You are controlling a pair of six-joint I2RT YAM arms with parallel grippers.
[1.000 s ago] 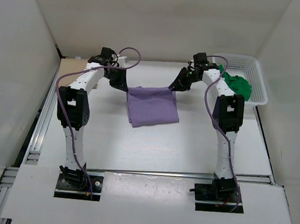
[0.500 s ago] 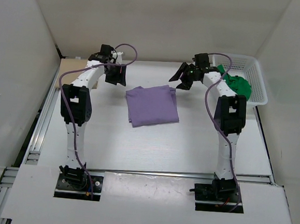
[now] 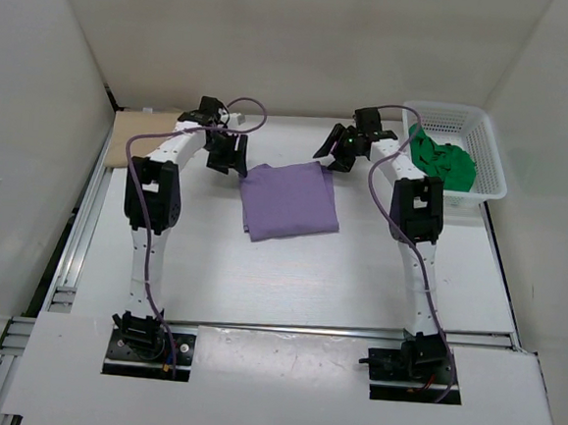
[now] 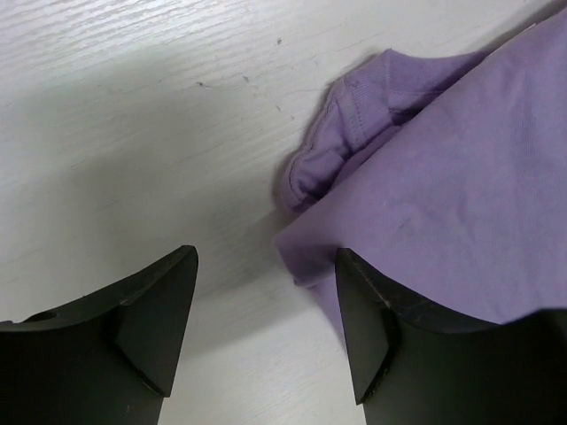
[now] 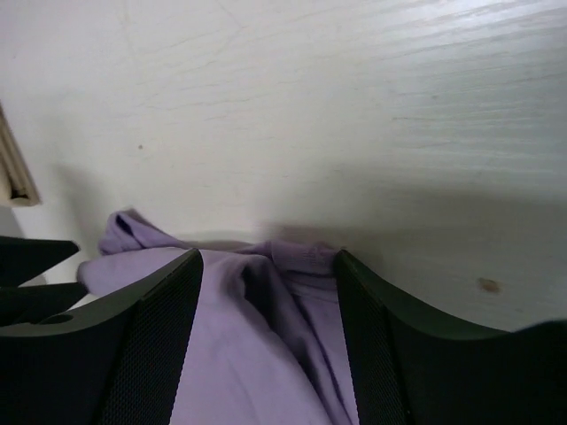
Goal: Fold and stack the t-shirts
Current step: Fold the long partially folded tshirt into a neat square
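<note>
Our left gripper (image 3: 228,154) stands with its jaws spread and nothing between them; in the left wrist view (image 4: 266,257) the two black fingers (image 4: 151,310) frame bare table and the edge of a cloth corner. Our right gripper (image 3: 335,153) is likewise parted and holds nothing. In the right wrist view (image 5: 267,258) purple cloth lies below the gap, though we cannot tell whether the fingers touch it. Both grippers sit at the far corners of the light purple soft cloth t-shirt (image 3: 290,201) – left at the left corner, right at the right. The shirt lies folded into a rough rectangle on the white table (image 3: 308,283) between our two arms, with a bunched hem poking out at the far left corner (image 4: 341,142). Further out, the bright green t-shirt (image 3: 445,161) lies crumpled in the white plastic lattice basket (image 3: 495,155) at the far right, and the tan cardboard (image 3: 137,137) lies at the far left edge – well apart from the purple one.
</note>
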